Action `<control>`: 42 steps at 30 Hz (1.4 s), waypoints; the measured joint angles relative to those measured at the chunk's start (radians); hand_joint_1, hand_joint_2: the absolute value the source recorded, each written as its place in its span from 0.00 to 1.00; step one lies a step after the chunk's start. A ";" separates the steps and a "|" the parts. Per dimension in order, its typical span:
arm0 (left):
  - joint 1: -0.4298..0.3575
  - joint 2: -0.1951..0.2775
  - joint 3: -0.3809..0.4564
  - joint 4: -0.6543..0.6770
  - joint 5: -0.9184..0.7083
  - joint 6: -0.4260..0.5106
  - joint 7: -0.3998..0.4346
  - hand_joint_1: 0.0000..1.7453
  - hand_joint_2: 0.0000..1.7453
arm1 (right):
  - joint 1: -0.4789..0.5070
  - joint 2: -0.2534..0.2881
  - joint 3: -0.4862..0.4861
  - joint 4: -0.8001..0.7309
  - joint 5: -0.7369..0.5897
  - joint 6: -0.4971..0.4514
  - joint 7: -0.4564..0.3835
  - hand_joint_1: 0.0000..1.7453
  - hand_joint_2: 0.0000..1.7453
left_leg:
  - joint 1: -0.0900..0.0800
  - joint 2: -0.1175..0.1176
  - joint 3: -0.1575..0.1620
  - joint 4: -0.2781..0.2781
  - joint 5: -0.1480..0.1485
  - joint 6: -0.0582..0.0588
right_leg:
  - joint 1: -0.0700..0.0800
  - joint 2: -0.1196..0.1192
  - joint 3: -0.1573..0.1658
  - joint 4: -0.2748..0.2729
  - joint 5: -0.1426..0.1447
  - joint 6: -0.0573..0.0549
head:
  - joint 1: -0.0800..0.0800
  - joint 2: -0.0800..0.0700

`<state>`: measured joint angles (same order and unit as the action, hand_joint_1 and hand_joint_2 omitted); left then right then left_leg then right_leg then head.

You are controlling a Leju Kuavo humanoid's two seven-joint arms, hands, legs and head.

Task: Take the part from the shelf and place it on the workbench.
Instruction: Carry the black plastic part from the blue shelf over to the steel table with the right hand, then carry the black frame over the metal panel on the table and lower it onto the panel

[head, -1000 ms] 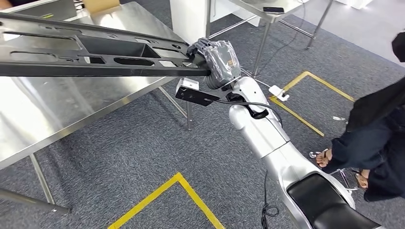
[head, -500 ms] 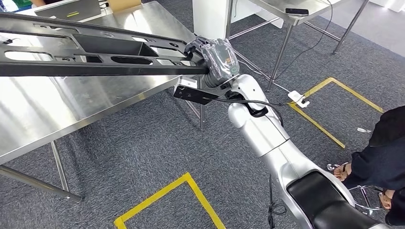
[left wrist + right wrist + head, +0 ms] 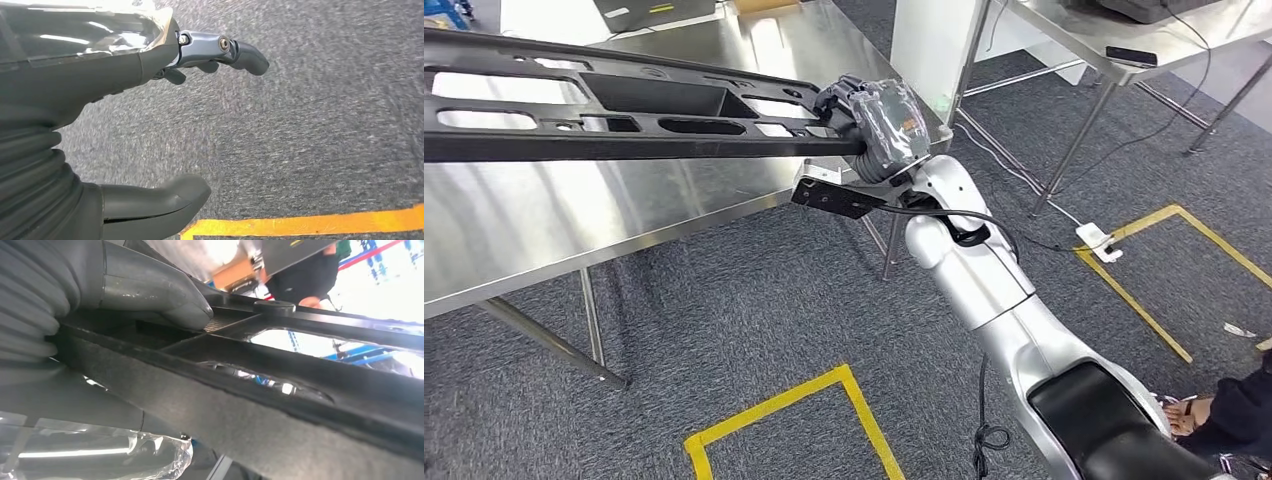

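A long black plastic part (image 3: 624,115) with cut-out openings stretches from my right hand out past the left edge of the head view. My right hand (image 3: 879,125) grips its near end and holds it level above the steel workbench (image 3: 574,215). In the right wrist view the thumb (image 3: 150,290) presses on top of the part (image 3: 260,390). My left hand (image 3: 150,100) hangs over grey carpet with its fingers (image 3: 225,50) apart and nothing in it.
The workbench's front edge and legs (image 3: 589,320) stand just ahead of me. Yellow floor tape (image 3: 774,410) marks the carpet below. A second steel table (image 3: 1144,50) with a phone stands at the back right. A person's foot (image 3: 1194,410) is at the lower right.
The whole picture has shifted to the right: the camera has turned left toward the workbench. The part stays in my right hand. The person has slid toward the lower right edge.
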<state>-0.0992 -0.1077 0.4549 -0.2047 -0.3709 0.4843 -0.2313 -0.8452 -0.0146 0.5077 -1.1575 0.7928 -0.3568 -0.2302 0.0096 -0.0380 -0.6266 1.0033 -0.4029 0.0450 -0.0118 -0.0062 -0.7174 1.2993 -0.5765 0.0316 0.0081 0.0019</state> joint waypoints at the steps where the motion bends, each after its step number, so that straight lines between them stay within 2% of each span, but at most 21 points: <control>1: 0.001 -0.001 0.001 0.000 0.000 0.000 0.000 0.00 1.00 | 0.002 -0.002 0.000 0.000 0.000 0.000 0.000 1.00 1.00 | 0.000 -0.012 0.000 0.001 0.000 0.000 | 0.000 0.002 0.000 -0.010 0.013 0.007 | 0.000 0.000; 4: 0.003 -0.002 0.005 0.000 0.000 0.000 0.000 0.00 1.00 | 0.000 -0.006 0.000 0.000 -0.001 0.000 0.000 1.00 1.00 | -0.002 -0.046 -0.002 0.009 -0.004 -0.006 | -0.006 0.029 0.083 -0.202 0.100 0.026 | 0.000 0.000; 6: 0.003 -0.002 0.006 0.000 0.000 0.000 0.000 0.00 1.00 | -0.002 -0.006 0.000 0.000 -0.002 0.001 0.000 1.00 1.00 | -0.004 -0.061 -0.008 0.015 -0.006 -0.015 | -0.009 0.046 0.115 -0.274 0.128 0.020 | 0.000 0.000; 8: 0.006 -0.001 0.008 0.000 0.000 0.000 0.000 0.00 1.00 | -0.003 -0.005 0.001 0.000 -0.003 0.002 0.001 1.00 1.00 | -0.002 -0.072 -0.013 0.014 -0.005 -0.026 | -0.007 0.037 0.117 -0.280 0.131 0.004 | 0.000 0.000; 9: 0.008 0.000 0.009 0.000 0.000 0.000 0.000 0.00 1.00 | -0.004 -0.004 0.001 0.000 -0.003 0.002 0.001 1.00 1.00 | -0.001 -0.068 -0.014 0.015 -0.007 -0.031 | -0.009 0.030 0.120 -0.282 0.133 -0.002 | 0.000 0.000; 11: 0.010 0.000 0.011 0.000 0.000 0.001 0.001 0.00 1.00 | -0.007 -0.002 0.001 0.000 -0.003 0.002 0.003 1.00 1.00 | -0.001 -0.028 -0.035 0.060 -0.036 -0.042 | -0.014 0.016 0.125 -0.287 0.135 -0.017 | -0.005 0.000; 13: 0.010 -0.002 0.011 0.000 -0.002 0.000 0.001 0.00 1.00 | -0.008 0.001 0.001 0.000 -0.003 0.002 0.003 1.00 1.00 | 0.002 0.020 -0.093 0.180 -0.096 -0.050 | -0.012 0.002 0.129 -0.288 0.132 -0.027 | -0.010 0.000; 15: 0.009 -0.002 0.011 0.001 -0.004 0.000 0.001 0.00 1.00 | -0.006 0.000 0.001 0.000 -0.003 0.002 0.004 1.00 1.00 | 0.006 0.033 -0.150 0.287 -0.131 -0.055 | -0.009 -0.016 0.130 -0.287 0.129 -0.029 | -0.010 0.000; 16: 0.009 -0.003 0.011 0.000 -0.005 0.000 0.002 0.00 1.00 | -0.006 0.000 0.001 0.000 -0.003 0.002 0.005 1.00 1.00 | 0.007 0.035 -0.156 0.293 -0.123 -0.056 | -0.009 -0.024 0.131 -0.287 0.128 -0.030 | -0.010 0.000; 17: 0.009 -0.002 0.011 0.000 -0.005 0.000 0.003 0.00 1.00 | -0.005 0.000 0.001 0.000 -0.003 0.002 0.006 1.00 1.00 | 0.008 0.038 -0.139 0.256 -0.097 -0.054 | -0.008 -0.033 0.133 -0.287 0.127 -0.030 | -0.010 0.000; 19: 0.008 -0.001 0.011 0.000 -0.006 0.000 0.004 0.00 1.00 | -0.006 0.000 0.001 -0.003 -0.002 0.002 0.006 1.00 1.00 | 0.003 0.065 -0.065 0.117 -0.035 -0.045 | -0.005 -0.048 0.138 -0.287 0.122 -0.026 | -0.010 0.000; 21: 0.006 -0.001 0.011 0.000 -0.008 0.000 0.004 0.00 1.00 | -0.009 -0.001 0.000 -0.007 -0.003 0.003 0.007 1.00 1.00 | -0.005 0.086 -0.016 0.027 -0.010 -0.034 | 0.001 -0.062 0.142 -0.287 0.116 -0.018 | -0.009 0.000; 24: 0.005 -0.001 0.011 0.000 -0.010 0.000 0.004 0.00 1.00 | -0.010 -0.002 -0.001 -0.011 -0.003 0.004 0.008 1.00 1.00 | -0.009 0.065 -0.009 0.010 -0.008 -0.019 | 0.005 -0.081 0.147 -0.290 0.110 -0.004 | -0.007 0.000; 25: 0.005 -0.002 0.011 0.000 -0.011 0.000 0.004 0.00 1.00 | -0.010 -0.003 -0.001 -0.013 -0.003 0.004 0.009 1.00 1.00 | -0.007 0.057 -0.006 0.004 -0.004 -0.013 | 0.004 -0.072 0.146 -0.282 0.103 0.000 | -0.006 0.000; 28: 0.002 -0.002 0.011 0.000 -0.015 0.000 0.004 0.00 1.00 | -0.010 -0.011 -0.005 -0.017 -0.013 0.004 0.009 1.00 1.00 | -0.002 0.037 0.002 -0.007 0.003 0.000 | 0.001 -0.014 0.079 -0.139 0.039 -0.004 | -0.003 0.000; 30: -0.001 -0.003 0.011 0.000 -0.016 0.000 0.005 0.00 1.00 | -0.003 -0.018 -0.007 -0.017 -0.023 0.004 0.008 1.00 1.00 | -0.002 0.021 0.002 -0.006 0.002 0.002 | 0.000 0.000 0.008 -0.011 0.000 -0.003 | -0.002 0.000; 31: -0.001 -0.004 0.011 0.000 -0.016 0.000 0.006 0.00 1.00 | 0.001 -0.020 -0.008 -0.017 -0.025 0.004 0.007 1.00 1.00 | -0.002 0.014 0.003 -0.006 0.002 0.002 | 0.000 0.002 -0.007 0.009 0.001 0.003 | -0.002 0.000; 32: 0.000 -0.004 0.011 0.000 -0.016 0.000 0.007 0.00 1.00 | 0.003 -0.023 -0.008 -0.017 -0.027 0.004 0.007 1.00 1.00 | -0.001 0.007 0.003 -0.005 0.002 0.002 | -0.001 0.003 -0.002 -0.014 0.019 0.011 | -0.001 0.000; 34: 0.000 -0.005 0.011 0.000 -0.016 0.000 0.007 0.00 1.00 | 0.003 -0.026 -0.009 -0.019 -0.027 0.004 0.006 1.00 1.00 | -0.002 -0.003 0.003 -0.001 -0.002 -0.003 | -0.005 0.004 0.055 -0.152 0.082 0.027 | -0.001 0.000; 36: -0.001 -0.004 0.011 0.000 -0.016 0.000 0.007 0.00 1.00 | 0.002 -0.026 -0.009 -0.022 -0.027 0.004 0.004 1.00 1.00 | -0.006 -0.009 0.000 0.009 -0.010 -0.010 | -0.010 0.007 0.105 -0.265 0.128 0.026 | -0.002 0.000; 42: 0.002 -0.003 0.011 0.000 -0.020 0.000 0.008 0.00 1.00 | 0.006 -0.029 -0.009 -0.033 -0.027 0.004 0.005 1.00 1.00 | -0.005 -0.006 0.000 0.011 -0.014 -0.001 | -0.004 0.011 0.115 -0.287 0.141 0.010 | -0.003 0.000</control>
<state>-0.0976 -0.1111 0.4657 -0.2045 -0.3905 0.4842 -0.2237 -0.8388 -0.0438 0.4986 -1.1904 0.7660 -0.3525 -0.2255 0.0048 -0.0439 -0.6268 1.0144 -0.4166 0.0435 -0.0159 0.0053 -0.6021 1.0121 -0.4355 0.0416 0.0051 0.0019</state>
